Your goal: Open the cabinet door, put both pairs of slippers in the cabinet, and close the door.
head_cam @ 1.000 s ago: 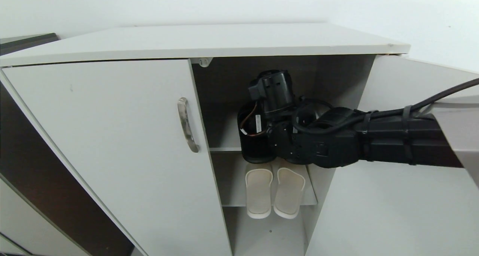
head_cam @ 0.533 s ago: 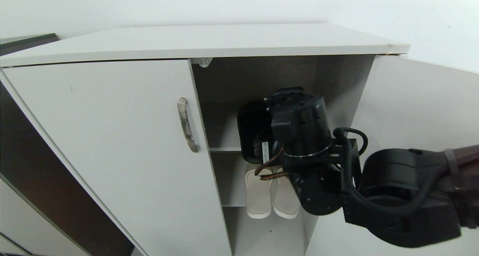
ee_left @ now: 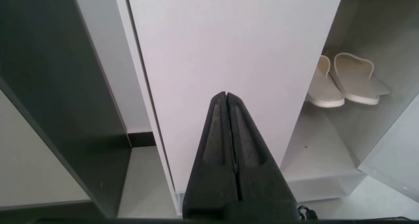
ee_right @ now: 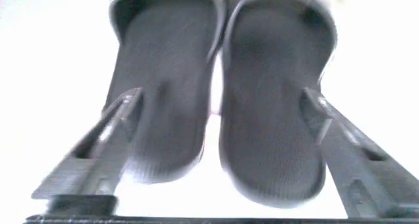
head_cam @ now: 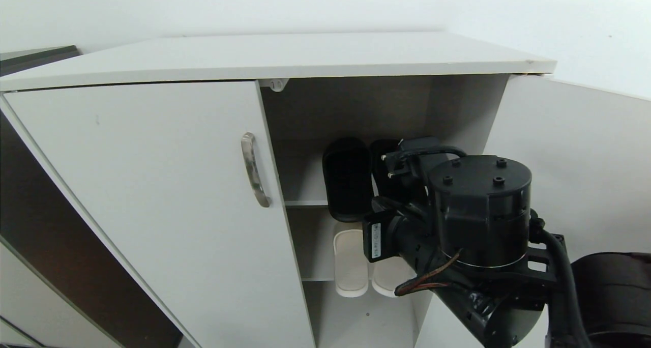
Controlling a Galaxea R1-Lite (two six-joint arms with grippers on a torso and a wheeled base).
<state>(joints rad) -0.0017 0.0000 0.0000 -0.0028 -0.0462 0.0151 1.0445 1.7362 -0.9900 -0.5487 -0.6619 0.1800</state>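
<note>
A pair of black slippers (head_cam: pixel 347 177) lies side by side on the upper shelf of the white cabinet (head_cam: pixel 285 58). A pair of white slippers (head_cam: pixel 351 266) sits on the shelf below, heels over its front edge. My right gripper (ee_right: pixel 221 99) has just closed in front of the black slippers (ee_right: pixel 272 119), holding nothing. In the head view the right wrist (head_cam: pixel 478 210) hides part of both pairs. My left gripper (ee_left: pixel 226 99) is shut and empty, low before the closed left door (ee_left: pixel 249 47), with the white slippers (ee_left: pixel 347 80) off to one side.
The right door (head_cam: pixel 559 160) stands swung wide open behind my right arm. The left door (head_cam: pixel 152 185) is closed and has a metal handle (head_cam: pixel 253 170). Dark furniture (head_cam: pixel 51 236) stands left of the cabinet. The bottom compartment (head_cam: pixel 363 317) has free room.
My right arm has drawn back out of the cabinet toward the camera. The black slippers stay on the upper shelf. The left gripper's earlier position is not shown.
</note>
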